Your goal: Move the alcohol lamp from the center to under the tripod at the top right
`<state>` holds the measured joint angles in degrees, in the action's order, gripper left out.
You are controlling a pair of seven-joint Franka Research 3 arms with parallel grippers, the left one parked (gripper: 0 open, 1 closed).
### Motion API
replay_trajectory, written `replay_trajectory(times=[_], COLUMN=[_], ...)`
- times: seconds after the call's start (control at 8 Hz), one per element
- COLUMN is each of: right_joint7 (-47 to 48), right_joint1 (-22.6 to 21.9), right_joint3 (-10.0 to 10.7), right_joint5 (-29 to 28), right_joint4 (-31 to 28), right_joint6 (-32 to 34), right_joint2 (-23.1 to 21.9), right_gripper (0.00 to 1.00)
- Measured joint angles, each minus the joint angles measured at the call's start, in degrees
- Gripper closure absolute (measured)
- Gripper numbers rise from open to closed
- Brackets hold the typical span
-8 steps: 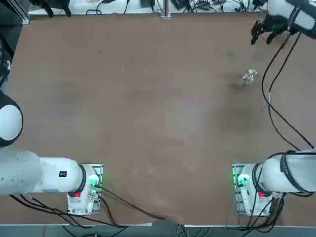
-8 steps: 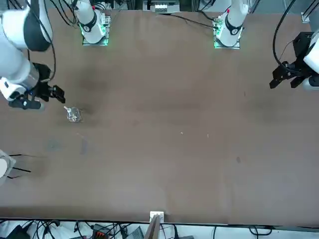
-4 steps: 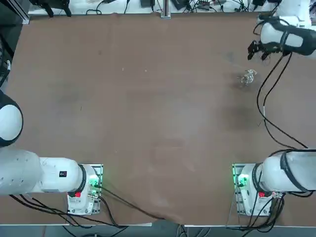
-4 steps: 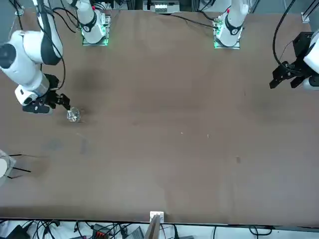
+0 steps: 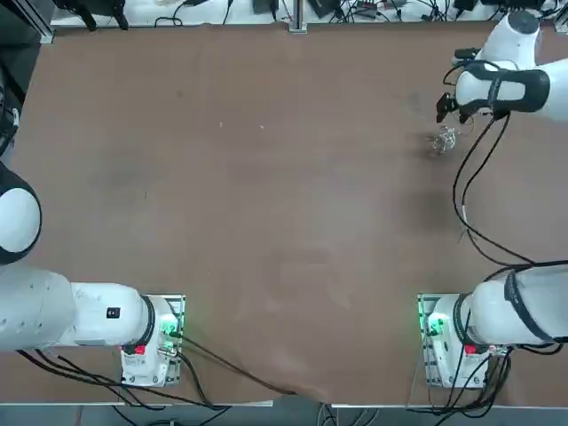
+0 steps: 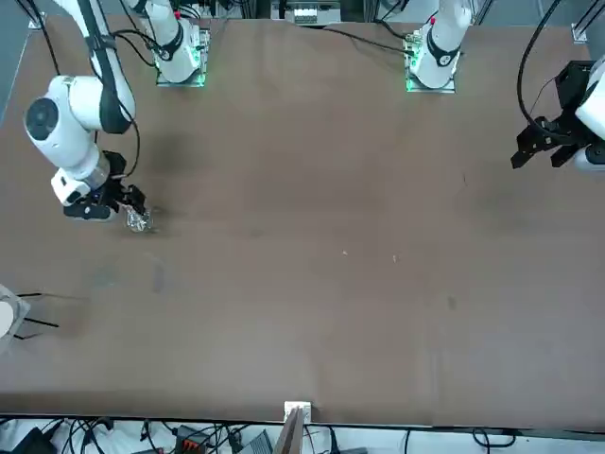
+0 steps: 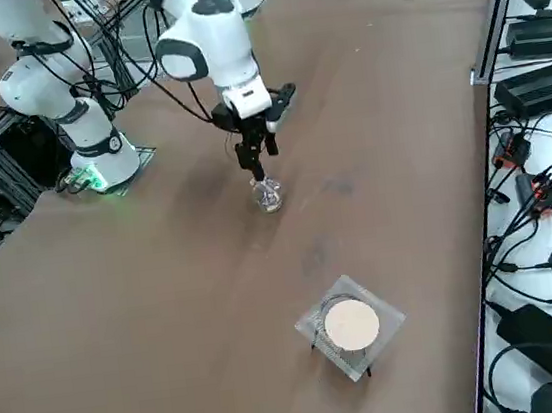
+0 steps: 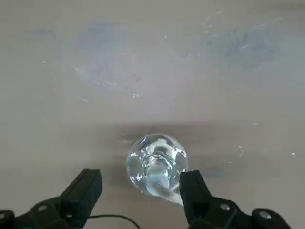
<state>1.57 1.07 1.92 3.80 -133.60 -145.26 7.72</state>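
Your right gripper (image 8: 141, 188) hangs just above the alcohol lamp (image 8: 156, 163), fingers (image 8: 85, 189) spread wide to either side of the lamp's neck and touching no glass; the pincer is released and holds nothing. The lamp stands upright on the bare brown table (image 5: 266, 177), its rounded clear body catching whitish glints. From the raised side camera you see the gripper (image 7: 256, 156) pointing straight down over the lamp (image 7: 269, 197), with the tripod (image 7: 349, 325) well apart from the lamp, nearer that camera, its round white disc facing up on thin dark legs. From overhead, the lamp (image 5: 444, 140) sits just beside the gripper (image 5: 448, 108). Across the table, the gripper (image 6: 121, 200) hangs over the lamp (image 6: 139, 220).
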Motion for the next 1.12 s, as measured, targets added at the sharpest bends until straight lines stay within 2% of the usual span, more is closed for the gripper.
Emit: replay_trajectory(times=[0.75, 1.0, 1.12], right_joint7=[-0.3, -0.4, -0.4], right_joint1=[0.0, 0.0, 0.1], right_joint3=[0.0, 0.0, 0.0], right_joint5=[0.0, 0.0, 0.0], right_joint4=[0.0, 0.0, 0.0], right_joint6=[-0.6, -0.6, -0.6], right_joint2=[2.8, 3.1, 3.1], right_gripper=[0.07, 0.11, 0.19])
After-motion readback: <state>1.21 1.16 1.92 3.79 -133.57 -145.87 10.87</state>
